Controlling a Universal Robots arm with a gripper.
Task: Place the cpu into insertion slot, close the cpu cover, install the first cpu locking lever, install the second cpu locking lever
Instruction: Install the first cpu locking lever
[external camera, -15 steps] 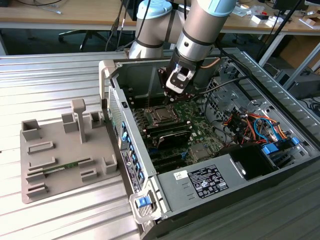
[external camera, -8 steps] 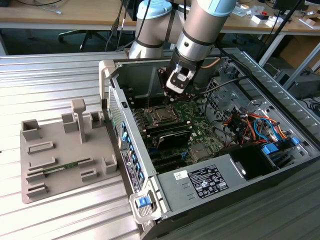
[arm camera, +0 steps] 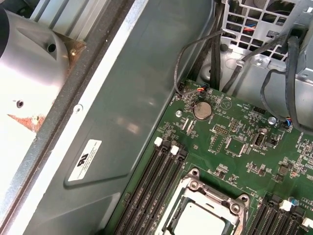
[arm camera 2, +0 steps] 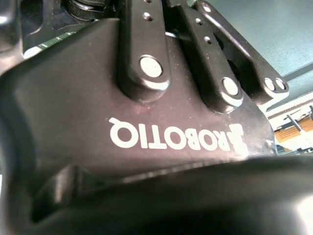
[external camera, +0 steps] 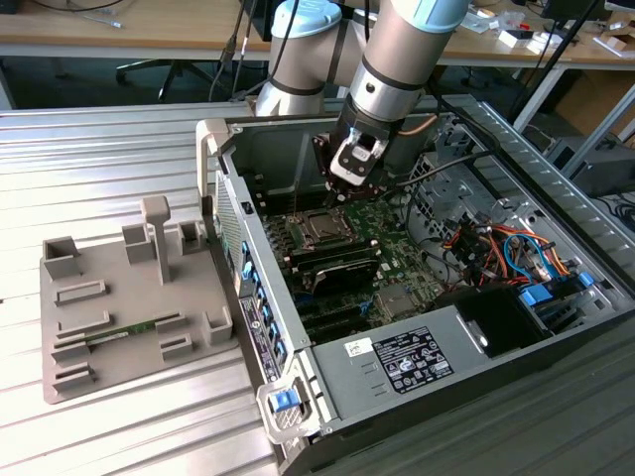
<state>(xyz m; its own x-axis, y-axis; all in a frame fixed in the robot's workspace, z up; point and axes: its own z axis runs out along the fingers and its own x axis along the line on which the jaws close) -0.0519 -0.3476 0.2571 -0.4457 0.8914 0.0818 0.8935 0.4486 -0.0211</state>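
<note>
In the exterior view my gripper (external camera: 347, 188) hangs inside the open computer case, a little above and behind the insertion slot (external camera: 319, 229) on the green board. The cpu (arm camera: 198, 224) lies in that slot with its silvery top showing. The cpu cover (arm camera: 215, 192), a silver metal frame, lies flat around it. The locking levers are too small to make out. The second wrist view looks along the gripper's black body (arm camera 2: 146, 122) and its link arms.
Long black memory slots (arm camera: 156, 183) run beside the socket. Black cables (arm camera: 215, 44) hang at the case's back wall. A grey box with a white label (external camera: 412, 357) and coloured cables (external camera: 496, 248) sit at the exterior view's right. A grey fixture tray (external camera: 119, 297) lies outside the case.
</note>
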